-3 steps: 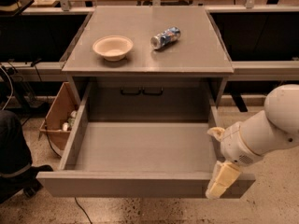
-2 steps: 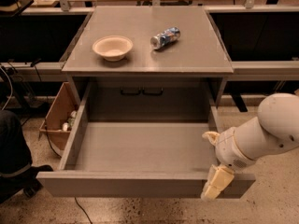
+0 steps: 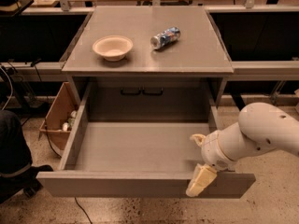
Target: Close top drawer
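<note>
The top drawer of the grey cabinet is pulled far out toward me, and its deep inside is empty. Its plain front panel runs across the bottom of the view. My gripper is at the drawer's front right corner. It is open, with one cream finger hanging over the front panel and the other fingertip just inside the drawer. The white arm reaches in from the right. The lower drawers are hidden below the open one.
A beige bowl and a can lying on its side sit on the cabinet top. An open cardboard box stands on the floor to the left. A dark object is at the left edge. Benches run behind.
My gripper and arm have shifted a little to the left along the drawer's front right corner. The drawer stays as far out as before.
</note>
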### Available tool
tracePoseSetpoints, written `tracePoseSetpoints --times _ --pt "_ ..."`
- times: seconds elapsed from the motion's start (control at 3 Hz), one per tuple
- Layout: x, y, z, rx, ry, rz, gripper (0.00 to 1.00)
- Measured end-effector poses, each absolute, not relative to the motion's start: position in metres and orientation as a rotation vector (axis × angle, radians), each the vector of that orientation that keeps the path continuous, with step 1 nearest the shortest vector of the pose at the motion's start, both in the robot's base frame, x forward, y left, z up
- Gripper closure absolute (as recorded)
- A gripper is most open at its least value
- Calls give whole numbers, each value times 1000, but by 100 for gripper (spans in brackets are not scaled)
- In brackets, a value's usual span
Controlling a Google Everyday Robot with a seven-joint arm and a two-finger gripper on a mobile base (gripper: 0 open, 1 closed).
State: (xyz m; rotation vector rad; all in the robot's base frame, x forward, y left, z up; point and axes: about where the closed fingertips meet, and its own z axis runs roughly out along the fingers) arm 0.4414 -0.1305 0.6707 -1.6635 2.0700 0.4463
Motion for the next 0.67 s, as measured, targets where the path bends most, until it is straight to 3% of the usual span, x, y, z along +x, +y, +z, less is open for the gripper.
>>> tracePoseSetpoints --times 0.33,0.67 --pt "452 -116 661 -1665 2038 457 22" --pt "452 -115 666 -1665 2037 457 46"
